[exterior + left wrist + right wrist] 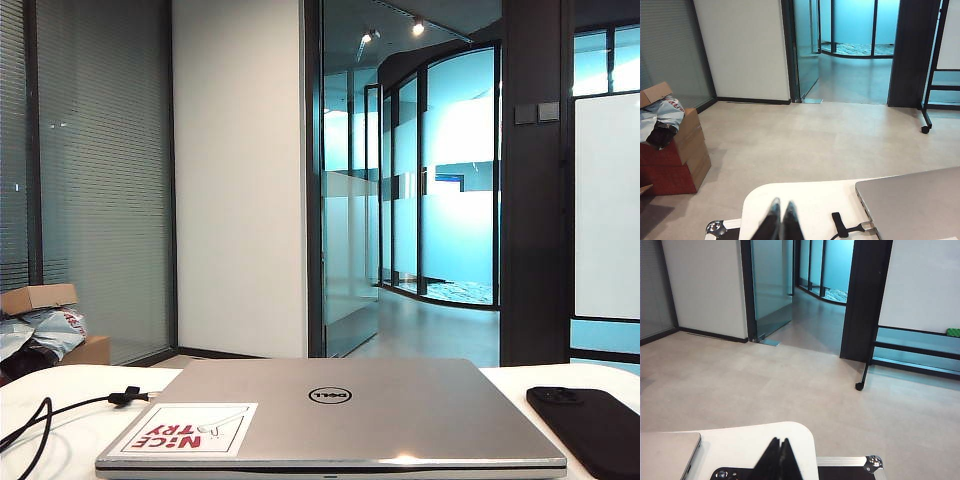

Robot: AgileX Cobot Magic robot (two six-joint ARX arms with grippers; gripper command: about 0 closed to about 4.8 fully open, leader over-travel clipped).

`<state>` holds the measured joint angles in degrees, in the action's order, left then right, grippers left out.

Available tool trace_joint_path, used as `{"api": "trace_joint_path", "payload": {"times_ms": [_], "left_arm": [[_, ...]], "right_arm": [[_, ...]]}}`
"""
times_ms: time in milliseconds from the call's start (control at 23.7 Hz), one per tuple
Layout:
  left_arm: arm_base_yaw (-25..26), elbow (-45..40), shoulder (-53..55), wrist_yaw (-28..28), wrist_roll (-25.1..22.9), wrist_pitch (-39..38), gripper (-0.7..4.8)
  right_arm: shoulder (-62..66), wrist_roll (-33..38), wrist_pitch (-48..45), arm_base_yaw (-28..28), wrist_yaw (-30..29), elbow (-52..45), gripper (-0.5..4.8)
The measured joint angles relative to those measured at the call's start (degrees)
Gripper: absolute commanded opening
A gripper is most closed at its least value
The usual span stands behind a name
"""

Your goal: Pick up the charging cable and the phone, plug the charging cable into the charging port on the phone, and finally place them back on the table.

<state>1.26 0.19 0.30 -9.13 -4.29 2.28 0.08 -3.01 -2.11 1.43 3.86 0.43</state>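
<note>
The charging cable (40,421) lies on the white table (70,385) left of the laptop, its black tie band (124,397) near the laptop's far corner. In the left wrist view the tie band (840,225) and silver plug (868,228) lie right beside the laptop's edge. The black phone (590,428) lies flat at the right. My left gripper (783,200) is almost shut, over the table just short of the cable. My right gripper (780,438) is shut and empty, above the phone's camera end (732,474). Neither gripper shows in the exterior view.
A shut silver Dell laptop (335,415) with a red-lettered sticker (185,430) fills the table's middle, between cable and phone. A black case with metal corners (872,463) sits beyond the table's rounded corner. Cardboard boxes (675,150) stand on the floor at left.
</note>
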Motion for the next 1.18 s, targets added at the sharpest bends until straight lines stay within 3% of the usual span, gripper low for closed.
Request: {"api": "trace_joint_path", "payload": {"times_ms": [253, 1182], "left_arm": [[0.00, 0.00, 0.00, 0.00, 0.00, 0.00, -0.05], [0.00, 0.00, -0.02, 0.02, 0.00, 0.00, -0.05]], "right_arm": [[0.00, 3.96, -0.04, -0.02, -0.94, 0.00, -0.05], [0.00, 4.26, 0.28, 0.15, -0.94, 0.02, -0.05]]}}
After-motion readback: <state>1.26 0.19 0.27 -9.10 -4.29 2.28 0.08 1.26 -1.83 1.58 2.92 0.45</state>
